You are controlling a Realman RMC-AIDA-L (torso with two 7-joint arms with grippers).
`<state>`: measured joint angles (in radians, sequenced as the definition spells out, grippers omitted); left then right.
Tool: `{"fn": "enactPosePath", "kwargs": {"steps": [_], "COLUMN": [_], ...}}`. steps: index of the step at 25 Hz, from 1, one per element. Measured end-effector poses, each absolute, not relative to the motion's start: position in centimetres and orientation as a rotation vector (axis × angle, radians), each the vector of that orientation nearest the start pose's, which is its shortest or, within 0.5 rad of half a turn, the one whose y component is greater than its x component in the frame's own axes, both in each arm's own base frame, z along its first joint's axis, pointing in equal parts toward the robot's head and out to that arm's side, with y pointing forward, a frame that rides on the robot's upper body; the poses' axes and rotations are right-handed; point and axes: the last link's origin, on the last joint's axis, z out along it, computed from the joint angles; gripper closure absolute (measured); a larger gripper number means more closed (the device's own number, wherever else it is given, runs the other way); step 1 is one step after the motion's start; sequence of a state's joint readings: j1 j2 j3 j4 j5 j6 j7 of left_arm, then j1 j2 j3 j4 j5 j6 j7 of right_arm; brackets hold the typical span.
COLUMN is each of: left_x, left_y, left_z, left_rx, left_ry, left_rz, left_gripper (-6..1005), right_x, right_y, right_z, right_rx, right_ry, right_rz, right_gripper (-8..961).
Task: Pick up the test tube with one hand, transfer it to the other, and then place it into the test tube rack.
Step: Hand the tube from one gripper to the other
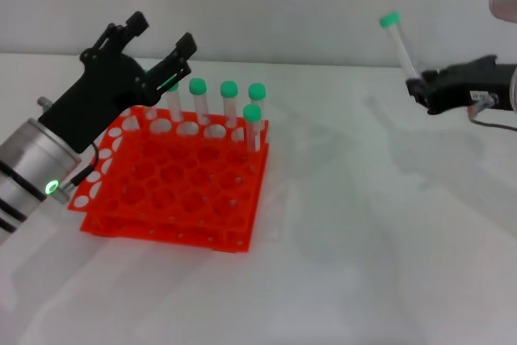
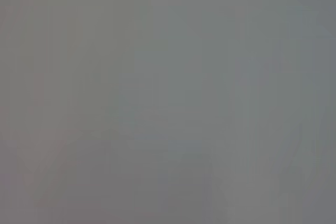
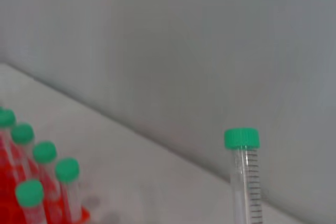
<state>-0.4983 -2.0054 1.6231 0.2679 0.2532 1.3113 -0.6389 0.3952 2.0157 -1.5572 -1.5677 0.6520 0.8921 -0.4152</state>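
Note:
My right gripper [image 1: 420, 86] is at the right, above the table, shut on the lower end of a clear test tube [image 1: 401, 50] with a green cap, which it holds nearly upright and tilted slightly left. The tube also shows in the right wrist view [image 3: 242, 182]. My left gripper [image 1: 161, 36] is open and empty, raised over the back left corner of the orange-red rack [image 1: 174, 195]. The rack stands on the white table at the left. Several identical green-capped tubes [image 1: 229, 103] stand in its back rows and also show in the right wrist view [image 3: 46, 156].
The white table [image 1: 363, 240] stretches to the right of and in front of the rack. A pale wall rises behind it. The left wrist view shows only a plain grey surface.

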Motion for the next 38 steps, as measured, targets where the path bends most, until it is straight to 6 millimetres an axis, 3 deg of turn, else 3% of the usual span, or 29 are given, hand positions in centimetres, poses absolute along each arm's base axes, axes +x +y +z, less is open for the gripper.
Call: {"fn": "enactPosePath", "kwargs": {"steps": [7, 13, 16, 20, 29, 38], "left_x": [-23.6, -20.8, -19.2, -18.5, -18.5, -17.5], "left_y": [37.4, 38.7, 39.2, 39.5, 40.0, 40.3], "left_z": [1.9, 1.5, 0.9, 0.7, 0.6, -1.0], "left_rx": [-2.127, -2.317, -2.424, -2.463, -2.438, -2.514], "left_ry": [-0.702, -0.858, -0.895, -0.924, -0.932, -0.91], "left_rz": [-1.323, -1.348, -1.322, -1.303, -1.285, -1.186], "left_gripper": [124, 123, 123, 123, 124, 123], "right_x": [14.6, 15.3, 15.5, 15.4, 14.7, 13.1], "right_y": [38.4, 38.3, 38.2, 37.9, 37.1, 36.7], "right_z": [3.3, 2.4, 1.9, 1.7, 1.3, 0.9], "right_rx": [-2.245, -2.293, -2.316, -2.341, -2.399, -2.431], "right_ry": [0.496, 0.407, 0.351, 0.306, 0.229, 0.161], "right_rz": [0.411, 0.478, 0.492, 0.49, 0.514, 0.53], "right_gripper": [770, 770, 770, 770, 770, 771]}}
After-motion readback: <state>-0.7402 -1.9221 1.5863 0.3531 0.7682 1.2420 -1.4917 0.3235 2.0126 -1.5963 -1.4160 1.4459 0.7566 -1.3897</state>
